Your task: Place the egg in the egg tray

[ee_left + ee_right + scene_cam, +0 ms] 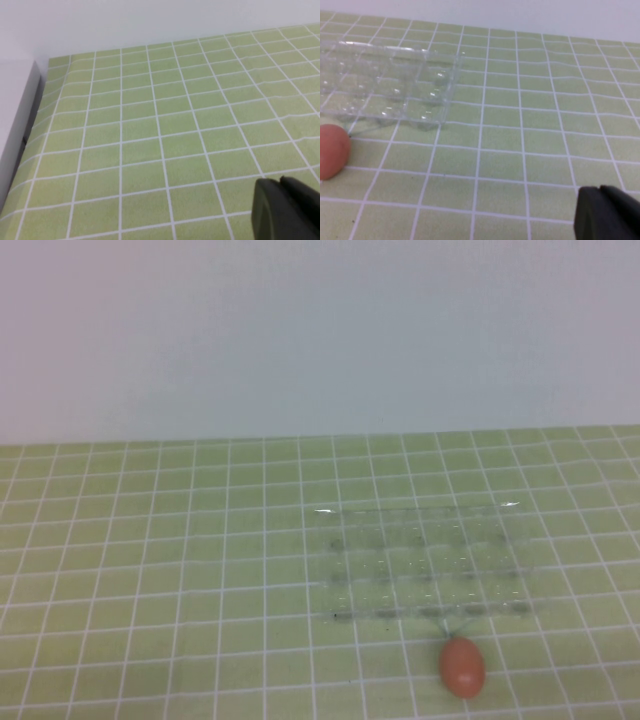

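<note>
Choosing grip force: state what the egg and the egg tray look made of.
The egg: smooth, matte orange-brown shell by its look; real or imitation cannot be told. The egg tray: thin clear glossy plastic, since the green grid shows through and its edges glint. The left gripper and right gripper show only dark tips, away from both.

One egg (pixel 462 666), one egg tray (pixel 425 562), two claws.
</note>
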Controlling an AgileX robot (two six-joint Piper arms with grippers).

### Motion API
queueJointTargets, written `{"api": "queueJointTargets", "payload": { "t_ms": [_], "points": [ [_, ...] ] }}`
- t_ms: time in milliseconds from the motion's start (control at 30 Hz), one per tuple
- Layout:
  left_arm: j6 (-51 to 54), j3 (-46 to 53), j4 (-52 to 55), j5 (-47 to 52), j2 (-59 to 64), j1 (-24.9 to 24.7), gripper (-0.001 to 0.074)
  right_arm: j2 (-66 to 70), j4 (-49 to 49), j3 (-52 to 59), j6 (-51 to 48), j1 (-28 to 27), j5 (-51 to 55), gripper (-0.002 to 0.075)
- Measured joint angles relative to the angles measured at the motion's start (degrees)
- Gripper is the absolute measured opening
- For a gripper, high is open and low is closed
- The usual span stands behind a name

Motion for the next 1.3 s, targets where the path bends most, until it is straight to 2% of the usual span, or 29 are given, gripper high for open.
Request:
{"api": "queueJointTargets", "payload": {
  "t_ms": [400,533,633,833,933,1067,1300],
  "points": [
    [0.0,0.0,0.0,0.0,0.0,0.0,0.0000,0.0,2.9,0.0,0.0,0.0,0.8,-0.0002],
    [0.0,0.0,0.0,0.0,0.0,0.0,0.0000,1.0,1.8,-3.6,-0.7,0.0,4.1,-0.0002],
    [0.0,0.0,0.0,0.0,0.0,0.0,0.0000,6.2,-0.5,-9.4,-1.2,0.0,4.2,-0.0002],
    [0.0,0.0,0.0,0.0,0.0,0.0,0.0000,24.9,-1.4,-21.3,0.8,0.9,4.3,-0.0002],
    [0.0,0.0,0.0,0.0,0.0,0.0,0.0000,34.5,-2.3,-27.6,3.4,4.3,6.5,-0.0002],
    [0.0,0.0,0.0,0.0,0.0,0.0,0.0000,46.5,-2.9,-34.1,4.4,12.1,8.9,-0.0002],
    [0.0,0.0,0.0,0.0,0.0,0.0,0.0000,61.6,-1.2,-39.9,4.6,23.5,8.5,-0.0002]
  ]
}}
